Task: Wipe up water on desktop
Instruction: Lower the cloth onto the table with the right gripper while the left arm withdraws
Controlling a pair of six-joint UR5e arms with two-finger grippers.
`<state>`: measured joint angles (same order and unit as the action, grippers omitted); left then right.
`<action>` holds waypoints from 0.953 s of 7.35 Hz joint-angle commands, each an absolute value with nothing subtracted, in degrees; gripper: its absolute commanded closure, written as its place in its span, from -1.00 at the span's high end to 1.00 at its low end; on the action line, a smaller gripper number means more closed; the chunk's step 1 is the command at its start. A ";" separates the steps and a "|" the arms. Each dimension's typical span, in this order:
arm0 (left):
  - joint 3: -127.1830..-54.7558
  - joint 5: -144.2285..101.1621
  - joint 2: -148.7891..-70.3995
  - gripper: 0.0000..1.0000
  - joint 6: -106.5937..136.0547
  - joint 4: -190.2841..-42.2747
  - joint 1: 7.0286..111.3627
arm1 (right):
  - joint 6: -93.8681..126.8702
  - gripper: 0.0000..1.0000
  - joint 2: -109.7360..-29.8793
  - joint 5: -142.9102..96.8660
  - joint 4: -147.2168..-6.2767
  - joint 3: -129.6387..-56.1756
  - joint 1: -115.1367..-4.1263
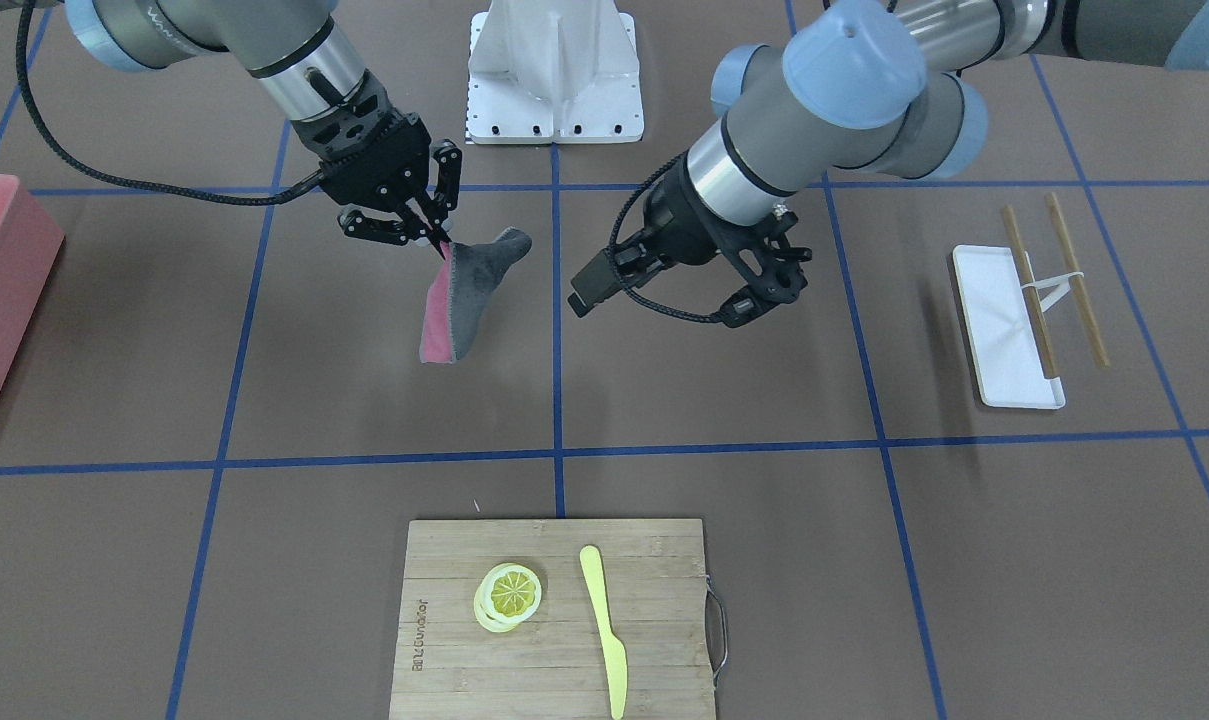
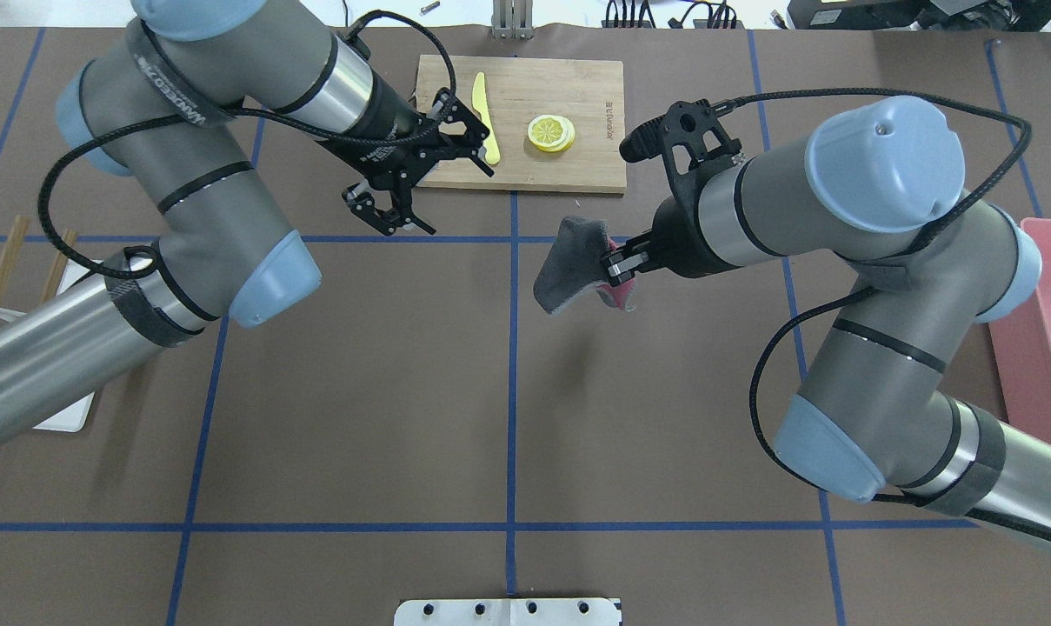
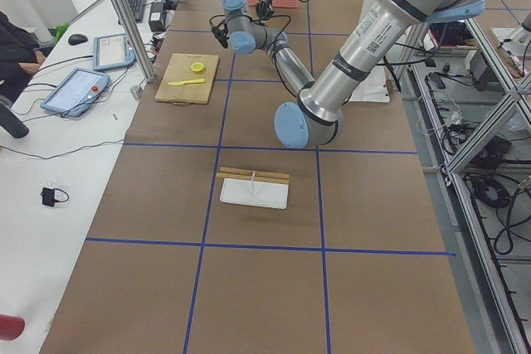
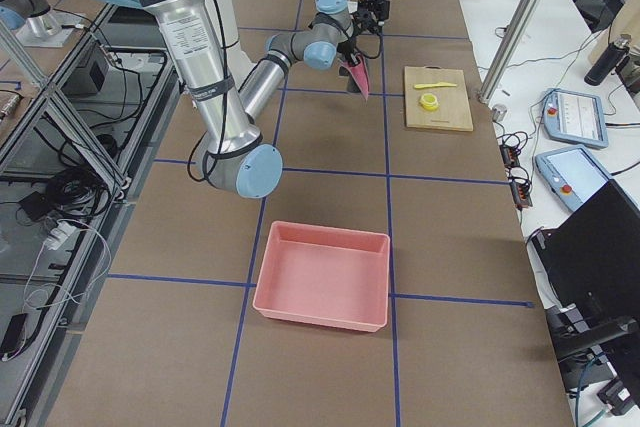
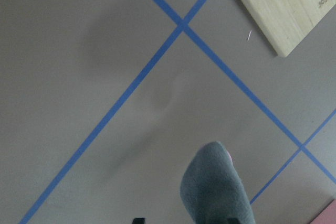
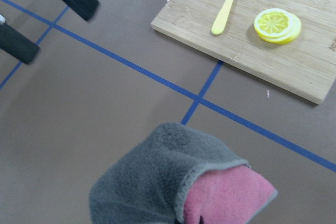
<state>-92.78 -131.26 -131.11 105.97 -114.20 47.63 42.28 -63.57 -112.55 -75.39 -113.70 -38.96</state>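
Above the taped desktop [image 2: 360,391], holding cloth [image 2: 564,261] aloft in the clamped right gripper [image 2: 614,261], with left gripper [image 2: 395,213] wide and empty; seemingly mid-carry, next needing a flat press onto water not discernible here.

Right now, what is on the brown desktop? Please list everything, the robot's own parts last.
desktop: one, brown, blue tape grid
cloth: one, grey and pink, hanging near the desktop's centre
cutting board: one, light bamboo, edge opposite the robot
lemon slices: small stack, yellow, on the board
knife: one, yellow, on the board
tray: one, white, robot's left side
chopsticks: two, brown, at the tray
bin: one, pink, robot's right end
mount: one, white, robot's base
left gripper: one, black, jaws open, empty
right gripper: one, black, jaws shut on the cloth
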 commanded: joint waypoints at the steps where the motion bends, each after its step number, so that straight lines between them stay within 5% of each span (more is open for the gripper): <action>1: -96.23 -129.99 -125.79 0.96 93.74 -112.51 52.71 | 42.19 -1.00 -64.42 -116.00 -83.19 -114.35 -43.92; 7: -105.18 -126.30 -122.52 0.96 66.34 -87.84 57.19 | 30.42 -1.00 -67.76 -112.61 -109.65 -114.35 -45.10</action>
<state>-102.61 -126.41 -122.74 74.28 -93.79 55.04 31.44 -67.72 -115.60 -104.56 -114.50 -47.00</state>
